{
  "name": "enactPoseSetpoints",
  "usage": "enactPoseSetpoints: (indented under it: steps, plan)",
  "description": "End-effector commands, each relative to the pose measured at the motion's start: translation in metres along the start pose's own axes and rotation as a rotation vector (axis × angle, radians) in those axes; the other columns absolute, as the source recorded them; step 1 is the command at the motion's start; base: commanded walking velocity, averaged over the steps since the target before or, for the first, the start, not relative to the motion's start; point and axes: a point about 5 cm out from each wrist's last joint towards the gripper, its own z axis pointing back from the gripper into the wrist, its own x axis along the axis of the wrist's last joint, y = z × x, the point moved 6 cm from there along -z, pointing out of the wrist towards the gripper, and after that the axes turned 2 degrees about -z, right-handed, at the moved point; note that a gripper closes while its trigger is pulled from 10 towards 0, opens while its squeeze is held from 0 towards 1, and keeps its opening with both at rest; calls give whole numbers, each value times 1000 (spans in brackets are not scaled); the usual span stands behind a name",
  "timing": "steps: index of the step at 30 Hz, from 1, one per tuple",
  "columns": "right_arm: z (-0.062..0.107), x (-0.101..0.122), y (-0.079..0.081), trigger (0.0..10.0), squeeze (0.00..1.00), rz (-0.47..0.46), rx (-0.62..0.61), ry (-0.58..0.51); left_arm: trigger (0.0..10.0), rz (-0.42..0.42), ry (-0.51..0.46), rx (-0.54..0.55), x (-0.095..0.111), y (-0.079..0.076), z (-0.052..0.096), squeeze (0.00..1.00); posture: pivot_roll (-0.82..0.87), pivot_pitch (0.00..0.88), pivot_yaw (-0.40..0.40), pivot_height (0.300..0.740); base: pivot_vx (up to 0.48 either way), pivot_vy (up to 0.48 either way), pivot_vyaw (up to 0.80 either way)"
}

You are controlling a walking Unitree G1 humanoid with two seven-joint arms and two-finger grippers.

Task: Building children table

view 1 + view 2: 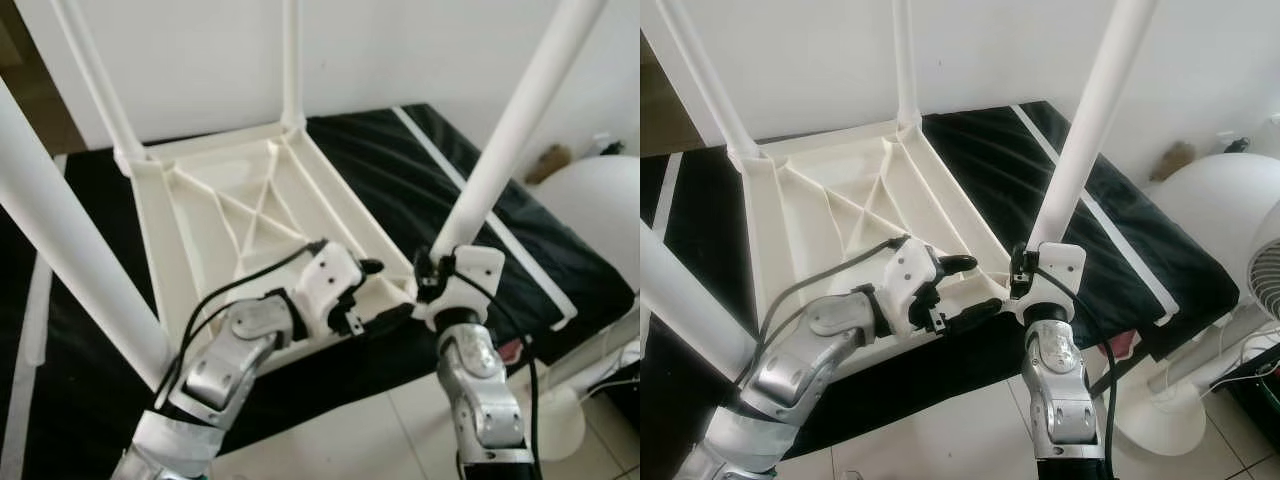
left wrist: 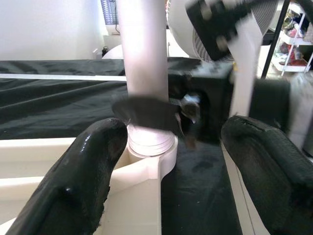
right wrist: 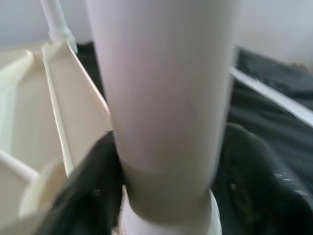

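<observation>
White wall behind; black sheet [image 1: 420,170] spread over a low bed-like surface, pale floor tiles at lower frame.

Tabletop [image 1: 250,215] lies upside down on the sheet, centre of the head views, ribbed underside up. Four white legs stand from its corners: two at upper left and upper centre, one large and close at the left edge [image 1: 70,260], and the near-right leg [image 1: 510,130] running up to the upper right corner of the frame.

Right gripper [image 1: 1032,272] is at the base of the near-right leg, just above its corner socket [image 2: 149,152]. Right wrist view: a black finger on either side of the tube, pressed to it, so clamped on the leg.

Left gripper [image 1: 385,295] sits just beside that corner, lower centre, fingers spread. Left wrist view: its fingers [image 2: 83,171] straddle the socket rim without closing on it.

Step in hand (judgement): seating the last leg in its socket; task looks near its end, as all four legs are up. Whether this leg is fully home I cannot tell; a step in the tube shows just above the socket.

Next move calls for: downward push or twist along the leg's axis, left gripper bracing the corner so the tabletop does not slide on the sheet.

Fan [image 1: 1230,230] stands at right, well apart.
</observation>
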Motion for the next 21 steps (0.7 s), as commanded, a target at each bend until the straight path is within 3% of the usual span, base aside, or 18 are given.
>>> enactPoseSetpoints:
  steps: [1, 9, 11, 21]
  plan:
    - [1, -4, -2, 10000, 1000, 3, 10, 19, 10000, -1, 9, -57, -1, -7, -1, 0, -127, 66, 5, 740, 0, 0, 0]
    - [4, -8, 1, 10000, 1000, 20, 103, 29, 10000, -3, 12, -61, -2, -7, -2, 0, -129, 55, 8, 740, 0, 0, 0]
    - [4, -7, 3, 10000, 0, 18, 157, 30, 10000, -4, 9, -70, -1, -8, -3, 0, -130, 57, 14, 740, 0, 0, 0]
    - [-7, -5, -1, 10000, 0, 90, 350, 39, 10000, 3, -8, -95, 5, -12, -4, 0, -131, 56, 29, 740, 0, 0, 0]
